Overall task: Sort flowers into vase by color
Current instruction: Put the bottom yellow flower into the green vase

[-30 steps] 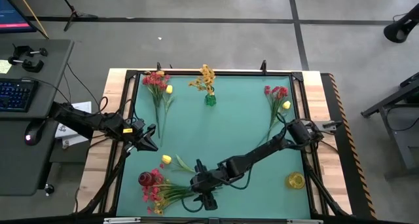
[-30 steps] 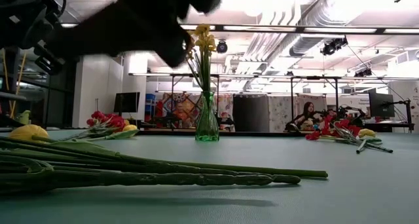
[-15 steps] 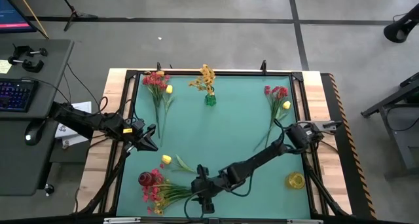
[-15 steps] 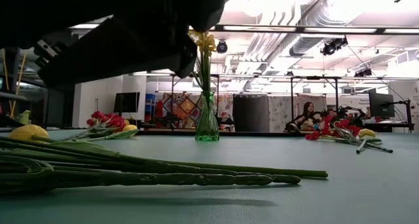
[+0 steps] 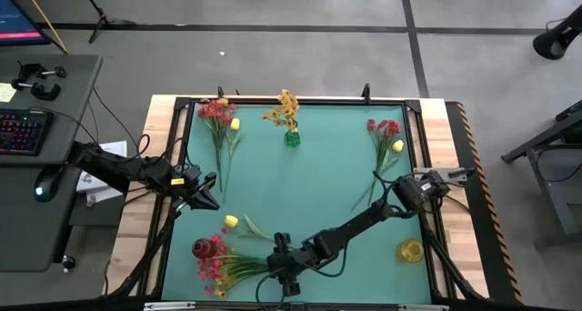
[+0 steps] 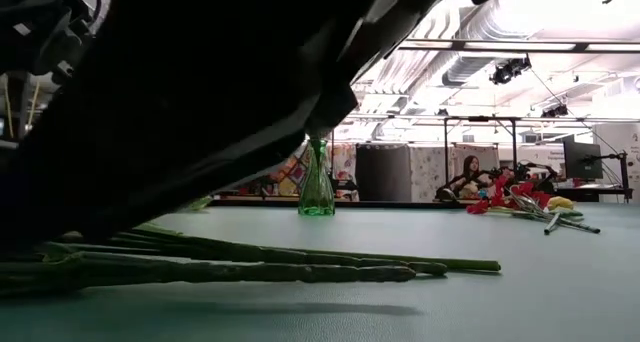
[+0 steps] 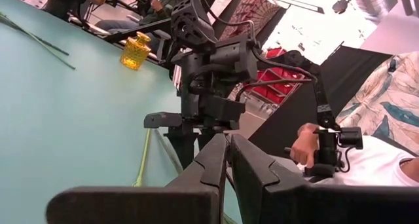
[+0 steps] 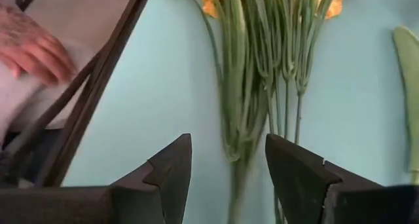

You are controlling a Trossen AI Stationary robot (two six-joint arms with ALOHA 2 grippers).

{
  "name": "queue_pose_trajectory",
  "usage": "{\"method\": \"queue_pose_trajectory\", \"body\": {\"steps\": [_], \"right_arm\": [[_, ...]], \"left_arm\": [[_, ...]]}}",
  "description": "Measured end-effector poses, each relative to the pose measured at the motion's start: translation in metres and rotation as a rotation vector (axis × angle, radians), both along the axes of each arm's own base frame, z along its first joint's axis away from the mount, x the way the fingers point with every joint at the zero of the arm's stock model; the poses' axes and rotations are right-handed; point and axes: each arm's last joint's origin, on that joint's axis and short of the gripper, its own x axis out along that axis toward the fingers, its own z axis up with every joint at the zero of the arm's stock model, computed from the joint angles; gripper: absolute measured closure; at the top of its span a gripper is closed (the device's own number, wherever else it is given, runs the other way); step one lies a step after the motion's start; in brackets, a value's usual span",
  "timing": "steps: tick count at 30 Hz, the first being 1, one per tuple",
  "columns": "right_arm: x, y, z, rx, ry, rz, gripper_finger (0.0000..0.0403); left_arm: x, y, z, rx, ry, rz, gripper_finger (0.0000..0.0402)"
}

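The right gripper [image 5: 284,282] is stretched low across the green worktop [image 5: 309,188] to its near edge, just right of the bundle of flowers [image 5: 223,261] lying at the near left. In the right wrist view its jaws are spread, with the bundle's green stems [image 8: 252,93] lying on the mat in the gap ahead of them and not yet pinched; orange-yellow blooms show at the stems' far ends. In the low view the arm fills the upper left as a dark mass above those stems [image 6: 250,262].

The left gripper [image 5: 207,191] waits at the worktop's left edge, its jaws pressed together in its own wrist view.

Other flowers lie in loose groups: red-pink clusters with a yellow bud at the far left [image 5: 218,115] and at the far right [image 5: 386,134], and a single yellow bud [image 5: 233,222] just beyond the near bundle. A green vase [image 5: 292,136] at the far middle holds an orange-yellow spray [image 5: 285,106]. A red vase [image 5: 205,248] stands at the near bundle's left, and a yellow vase [image 5: 410,251] at the near right.
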Motion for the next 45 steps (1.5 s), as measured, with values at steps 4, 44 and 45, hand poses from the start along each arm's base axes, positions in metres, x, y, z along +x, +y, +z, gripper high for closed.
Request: {"method": "queue_pose_trajectory", "body": {"steps": [4,44,45], "right_arm": [[-0.004,-0.002,-0.005,-0.04,0.061,0.004,0.0219],[-0.041,-0.013,0.074,-0.192,0.184,0.074,0.0401],[-0.044,-0.014,0.076,-0.204,0.199,0.063,0.0401]], "left_arm": [[0.0,0.0,0.0,0.0,-0.001,0.0,0.039],[0.0,0.0,0.0,0.0,0.0,0.0,0.039],[0.0,0.0,0.0,0.0,-0.001,0.0,0.039]]}}
